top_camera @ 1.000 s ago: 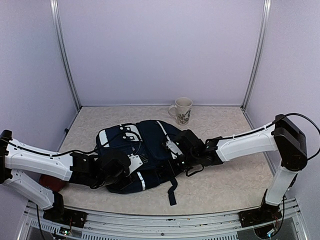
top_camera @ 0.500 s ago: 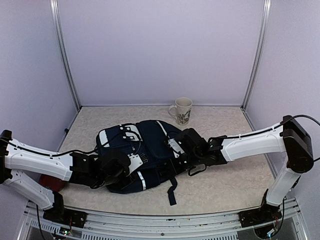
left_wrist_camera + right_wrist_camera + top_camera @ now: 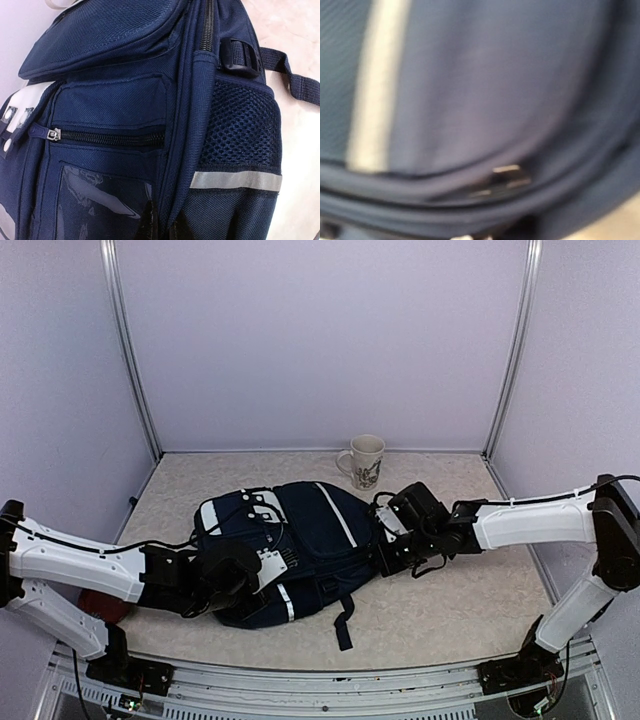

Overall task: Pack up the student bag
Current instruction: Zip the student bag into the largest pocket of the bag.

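Left arm (image 3: 70, 560), lower left of frame: white moulded shells, black joint housings, thin black cable along upper edge. Right arm (image 3: 530, 523), right side: same white shells, bulky black elbow block, looped black cable near wrist. Bases (image 3: 120, 672) at bottom edge: black mounts, exposed wiring. Wrist sections black with small white plates.
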{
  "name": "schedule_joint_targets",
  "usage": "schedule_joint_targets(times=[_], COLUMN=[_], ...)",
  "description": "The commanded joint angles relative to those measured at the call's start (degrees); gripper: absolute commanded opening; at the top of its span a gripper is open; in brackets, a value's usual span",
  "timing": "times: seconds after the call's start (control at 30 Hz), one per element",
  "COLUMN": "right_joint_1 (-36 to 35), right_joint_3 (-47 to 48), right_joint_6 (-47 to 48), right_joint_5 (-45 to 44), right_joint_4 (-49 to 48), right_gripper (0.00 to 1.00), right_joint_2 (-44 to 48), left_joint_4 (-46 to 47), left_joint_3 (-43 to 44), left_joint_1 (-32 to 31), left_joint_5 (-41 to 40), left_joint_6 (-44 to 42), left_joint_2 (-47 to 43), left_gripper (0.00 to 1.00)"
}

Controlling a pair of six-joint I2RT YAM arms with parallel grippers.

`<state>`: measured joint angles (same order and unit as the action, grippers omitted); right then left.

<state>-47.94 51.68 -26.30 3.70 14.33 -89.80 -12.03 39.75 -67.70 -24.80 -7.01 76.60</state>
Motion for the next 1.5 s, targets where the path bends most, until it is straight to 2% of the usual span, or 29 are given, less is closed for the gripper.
schedule_joint_targets(times=[0.0,0.2,0.37,0.43,0.53,0.57,0.6,0.63,0.67,0.7,0.77,0.9,1.0,1.1,1.17,1.27,1.4,1.47], right_joint_1=[6.7,14.3,16.8,17.4,17.1,16.5,15.9,15.3,14.8,14.7,14.5,14.1,13.4,13.1,12.4,10.5,5.6,2.5], right_joint_3=[0.4,5.6,7.8,8.2,8.4,8.2,7.9,7.4,6.8,6.0,4.7,3.8,3.8,4.1,4.7,5.4,6.9,9.2], right_joint_6=[5.8,12.7,17.1,19.7,22.4,22.6,22.7,22.7,22.6,22.3,21.7,20.6,20.4,20.3,20.3,19.9,17.6,16.6], right_joint_5=[-7.2,-13.9,-17.1,-14.2,-3.6,-1.5,-0.8,-0.7,-0.3,0.8,3.1,5.5,5.7,6.5,7.3,9.4,15.1,17.2], right_joint_4=[9.2,13.7,15.1,12.2,8.6,8.0,7.6,7.2,6.6,5.8,4.3,2.8,2.3,1.7,1.6,0.7,-2.9,-4.4], right_gripper=[0.0,0.0,0.0,0.0,0.0,0.0,0.0,0.0,0.0,0.0,0.0,0.0,0.0,0.0,0.0,0.0,0.0,0.0], right_joint_2=[1.7,-0.7,-2.0,-2.5,-4.4,-5.0,-5.4,-5.6,-5.6,-5.7,-5.7,-6.6,-7.8,-9.1,-10.0,-10.9,-12.9,-14.9], left_joint_4=[1.7,2.1,-0.7,-0.6,1.1,1.4,1.1,0.3,-0.6,-1.2,-1.5,0.2,-3.5,-4.5,-1.9,1.8,5.3,7.8], left_joint_3=[-1.2,-3.8,-4.4,-4.7,-5.1,-4.9,-4.1,-2.9,-1.2,0.7,2.7,1.7,-0.3,-3.0,-4.5,-5.3,-4.6,-3.5], left_joint_1=[-2.4,-4.5,-4.2,-4.2,-4.1,-3.6,-2.9,-1.4,1.2,3.3,8.9,22.4,29.8,33.0,33.9,34.8,40.0,40.3], left_joint_5=[1.4,9.0,8.0,8.8,6.6,5.0,3.8,3.1,3.0,3.3,5.2,15.8,14.7,14.7,18.3,19.3,15.4,11.5], left_joint_6=[-4.1,-6.8,-7.3,-8.1,-8.3,-7.5,-5.8,-3.4,-0.7,2.3,9.4,25.0,33.5,36.6,37.1,38.5,39.5,36.1], left_joint_2=[-2.5,-6.9,-7.8,-7.8,-7.3,-7.0,-7.0,-7.0,-7.4,-8.1,-10.6,-16.3,-16.7,-15.4,-13.3,-9.3,-10.2,-13.9], left_gripper=[0.0,0.0,0.0,0.0,0.0,0.08,0.29,0.56,0.74,0.84,0.98,0.99,0.99,0.99,0.99,0.99,0.99,0.99])
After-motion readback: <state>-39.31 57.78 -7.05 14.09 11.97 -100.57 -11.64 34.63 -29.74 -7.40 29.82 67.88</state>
